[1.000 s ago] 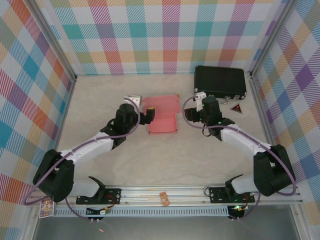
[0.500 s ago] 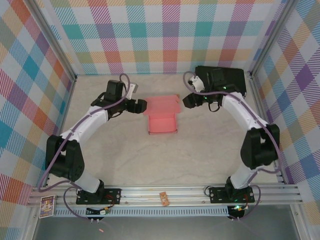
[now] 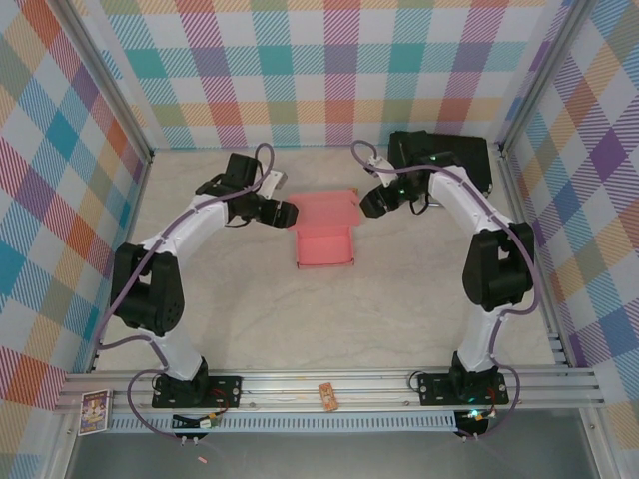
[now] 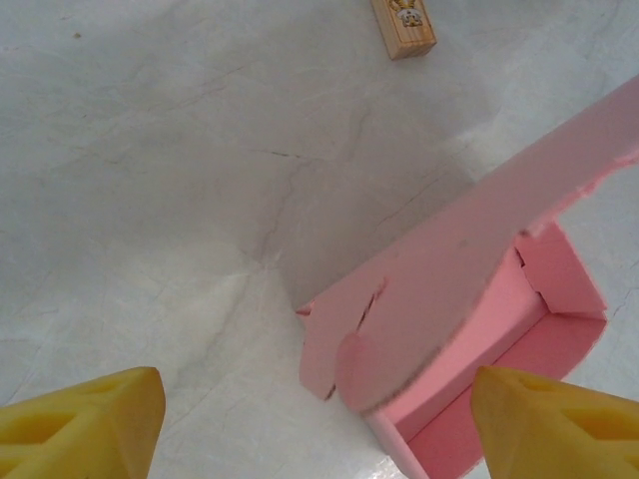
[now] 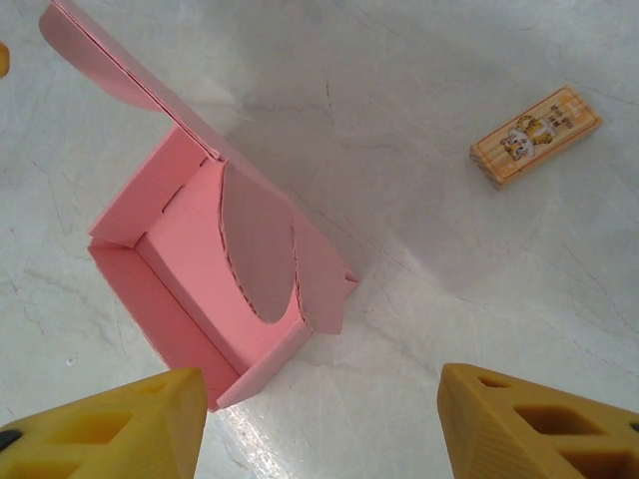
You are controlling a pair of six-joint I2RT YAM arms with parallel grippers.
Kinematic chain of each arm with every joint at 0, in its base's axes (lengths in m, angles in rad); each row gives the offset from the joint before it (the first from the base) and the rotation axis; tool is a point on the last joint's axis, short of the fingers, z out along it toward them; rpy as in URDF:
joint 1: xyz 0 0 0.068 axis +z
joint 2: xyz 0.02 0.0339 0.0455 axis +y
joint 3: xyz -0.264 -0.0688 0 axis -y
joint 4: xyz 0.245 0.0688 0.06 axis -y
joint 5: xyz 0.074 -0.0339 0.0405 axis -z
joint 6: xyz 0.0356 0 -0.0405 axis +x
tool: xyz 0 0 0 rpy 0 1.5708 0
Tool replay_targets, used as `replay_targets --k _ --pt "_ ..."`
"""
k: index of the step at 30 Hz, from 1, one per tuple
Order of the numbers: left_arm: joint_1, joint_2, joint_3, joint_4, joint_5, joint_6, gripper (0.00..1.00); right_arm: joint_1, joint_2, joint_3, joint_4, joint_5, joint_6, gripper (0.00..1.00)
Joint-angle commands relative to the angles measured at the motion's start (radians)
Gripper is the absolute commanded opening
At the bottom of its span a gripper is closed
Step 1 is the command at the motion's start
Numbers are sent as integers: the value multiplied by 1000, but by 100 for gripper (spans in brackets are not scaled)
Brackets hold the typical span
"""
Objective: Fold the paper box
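The pink paper box (image 3: 324, 244) sits open-topped at mid-table, its lid flap (image 3: 324, 208) standing up at the back. In the left wrist view the box (image 4: 519, 329) lies low right, with the lid and a rounded tab leaning over it. My left gripper (image 3: 288, 214) hovers by the box's back left corner, open (image 4: 319, 434), its yellow fingertips wide apart. My right gripper (image 3: 365, 205) is at the back right corner, also open (image 5: 324, 424). From that side the box (image 5: 190, 259) shows its hollow inside and a rounded side flap.
A black hard case (image 3: 454, 160) lies at the back right, partly behind the right arm. A small tan wooden block (image 5: 534, 135) rests on the table beyond the box, also seen from the left wrist (image 4: 404, 25). Checkered walls close in three sides.
Both grippers have shifted only a little, staying near the box's rear corners. The left jaws have narrowed somewhat. The box has stayed in place.
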Motion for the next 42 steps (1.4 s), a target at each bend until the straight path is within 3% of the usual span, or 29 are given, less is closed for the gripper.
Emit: replay_targets --k 1,10,17,27,42 --pt "1 25 52 -30 32 7 77 19 36 44 -44 -4 -39 63" --pt "-9 68 114 -84 40 24 65 61 109 134 -97 34 -61 61" --pt "-31 86 134 -112 9 35 63 86 135 159 -83 97 -46 57" --pt "-85 77 138 -123 -96 37 51 126 135 150 -50 157 -7 38" --pt "-112 67 123 -64 -161 -47 22 162 97 68 85 273 124 17"
